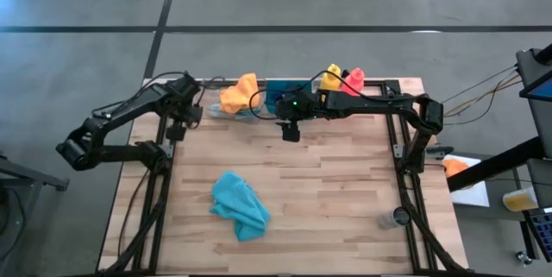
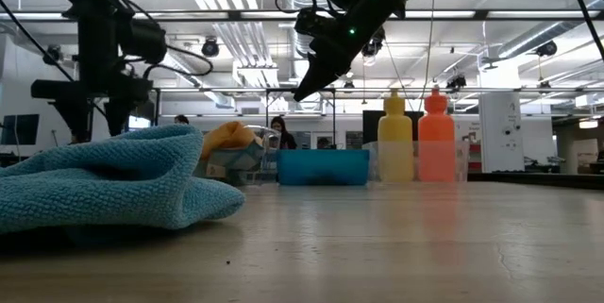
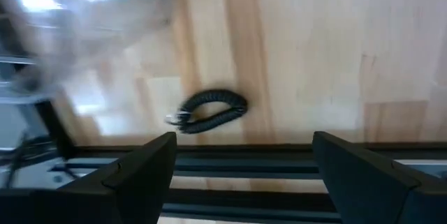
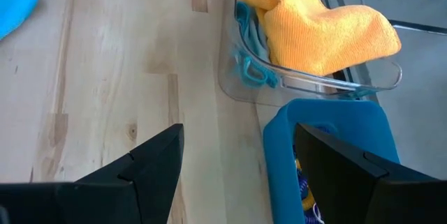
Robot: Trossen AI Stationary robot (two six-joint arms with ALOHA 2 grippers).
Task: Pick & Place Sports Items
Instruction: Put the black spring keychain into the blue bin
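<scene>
The right tool point(image 1: 291, 130) hangs above the table point(image 1: 345, 191) just in front of the teal bin point(image 1: 278, 96), fingers spread wide and nothing between them. In its wrist view the bin's edge sits right under the fingers, with small colourful things only partly visible inside, too hidden to name. Beside the bin, the clear tray point(image 4: 307, 81) holds the orange cloth point(image 1: 238, 92), heaped on top of a paler blue-green cloth that peeks out along the tray wall. That reads as sorted goods: soft things in the tray, small things in the bin.

At the far edge stand the yellow bottle point(image 1: 331, 77) and the pink-red bottle point(image 1: 353, 79), upright and side by side, well clear of the working space.

The teal cloth point(image 1: 239, 205) lies crumpled alone on the near part of the table, well apart from everything. My guess is that it is the next item to collect, and the empty right tool is free for it.

The left tool point(image 3: 244, 175) is moving over the left far edge of the table, also spread wide and empty, with a black coiled cord point(image 3: 209, 111) on the wood ahead of it.
</scene>
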